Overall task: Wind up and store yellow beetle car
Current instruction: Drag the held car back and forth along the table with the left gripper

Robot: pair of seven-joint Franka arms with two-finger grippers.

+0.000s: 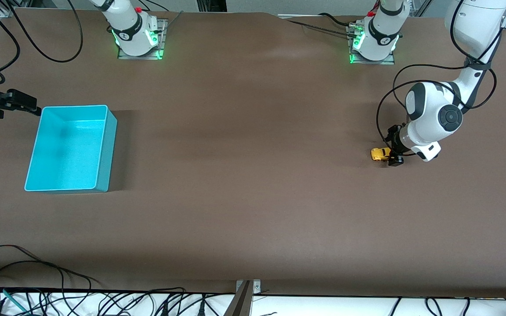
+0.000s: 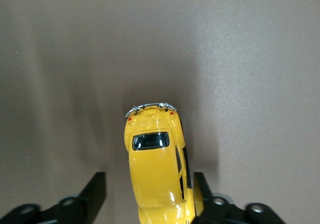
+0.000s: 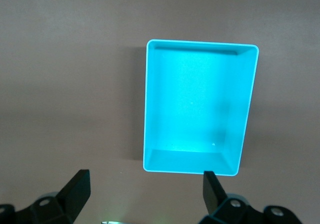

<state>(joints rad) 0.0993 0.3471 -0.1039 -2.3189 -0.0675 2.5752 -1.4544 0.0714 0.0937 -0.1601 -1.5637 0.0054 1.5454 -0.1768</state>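
left wrist view: glossy rounded yellow beetle car point(image 2: 157, 176) between open left tool point(image 2: 150, 194) fingers.

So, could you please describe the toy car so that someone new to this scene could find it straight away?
Start at the brown table and go to the left arm's end, away from the turquoise bin. There the left claw sits low, fingers open on either side of the yellow beetle car. It is the only small bright yellow thing here, rounded, with dark windows.

Even overhead light; perhaps blurred frame edges.
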